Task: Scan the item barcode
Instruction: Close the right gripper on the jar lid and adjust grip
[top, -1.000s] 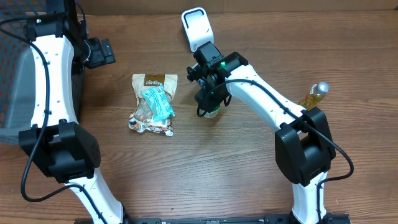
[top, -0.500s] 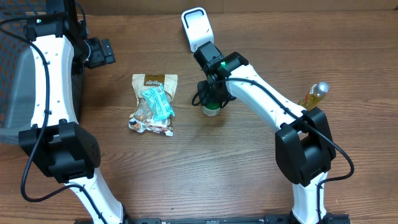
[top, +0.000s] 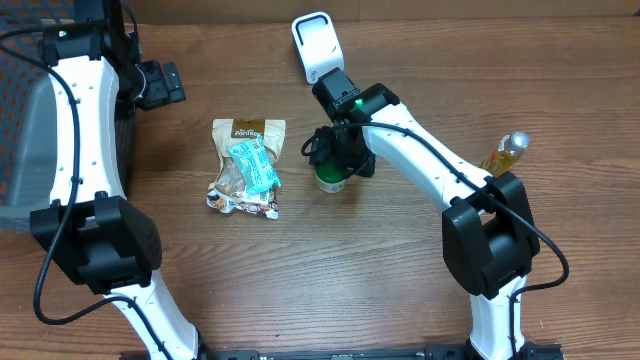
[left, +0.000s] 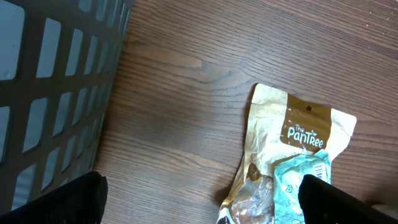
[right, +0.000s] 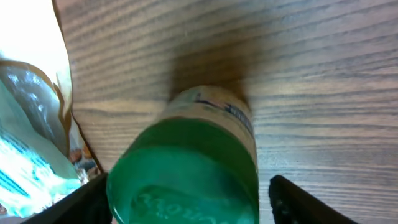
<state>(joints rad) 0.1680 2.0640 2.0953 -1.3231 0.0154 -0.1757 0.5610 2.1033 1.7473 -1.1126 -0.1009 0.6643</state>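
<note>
Left gripper, jaws wide apart, beside the grey basket; snack bag flat on the table; green-lidded jar upright just right of it, straddled by the parted right gripper, near the white scanner

The left arm reaches up toward twelve o'clock, left gripper spread wide. The right arm stretches toward ten o'clock, right gripper pointing down, jaws parted.
</note>
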